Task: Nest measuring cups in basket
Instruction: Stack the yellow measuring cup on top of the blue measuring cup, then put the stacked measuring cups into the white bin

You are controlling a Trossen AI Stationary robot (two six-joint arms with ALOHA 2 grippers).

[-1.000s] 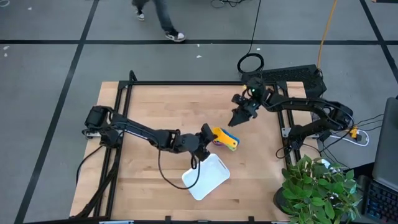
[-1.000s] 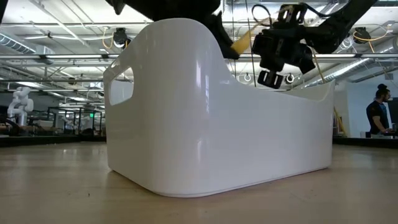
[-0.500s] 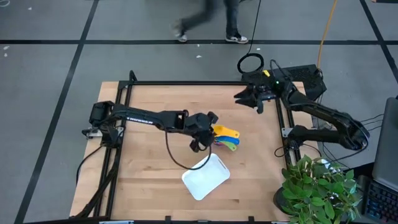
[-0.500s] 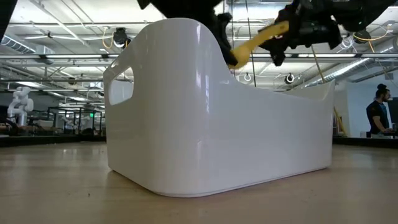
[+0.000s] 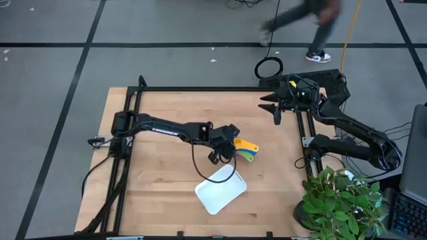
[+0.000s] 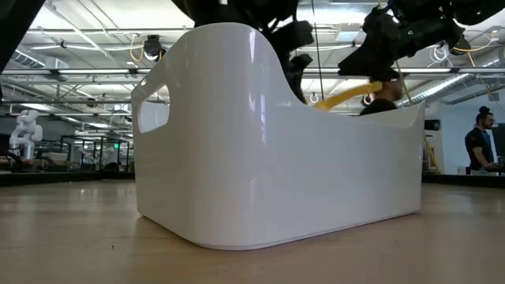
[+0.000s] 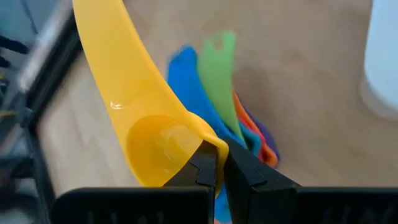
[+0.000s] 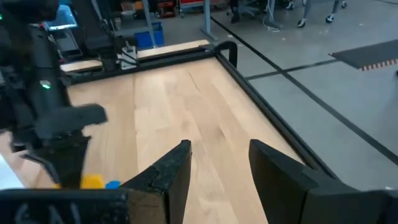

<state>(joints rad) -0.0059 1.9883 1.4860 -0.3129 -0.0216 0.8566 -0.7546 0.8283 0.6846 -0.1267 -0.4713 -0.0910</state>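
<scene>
The left gripper [image 5: 230, 141] had moved a little lower than it was a moment before, and it was still pinching the rim of the yellow cup [image 7: 152, 146]. In the left wrist view its two fingers were closed tight on that rim, with the yellow handle sticking out in front. Under the yellow cup sat the other cups [image 7: 214, 99], fanned out: I could see green, blue, orange and a bit of purple. From above, the yellow cup [image 5: 245, 151] was held over the others on the wooden table [image 5: 167, 113], just beyond the far edge of the white basket, not inside it.

The right gripper [image 5: 275, 107] had pulled back to the far right corner of the table, well apart from the cups. Its fingers stood open with nothing between them.

A person [image 5: 313, 20] walked past on the floor beyond the table.

I think the yellow cup was not nested yet, so what was left was to nest it with the others, bring the stack nearer and set it down in the basket. Nothing was in the basket yet, as far as I could see.
</scene>
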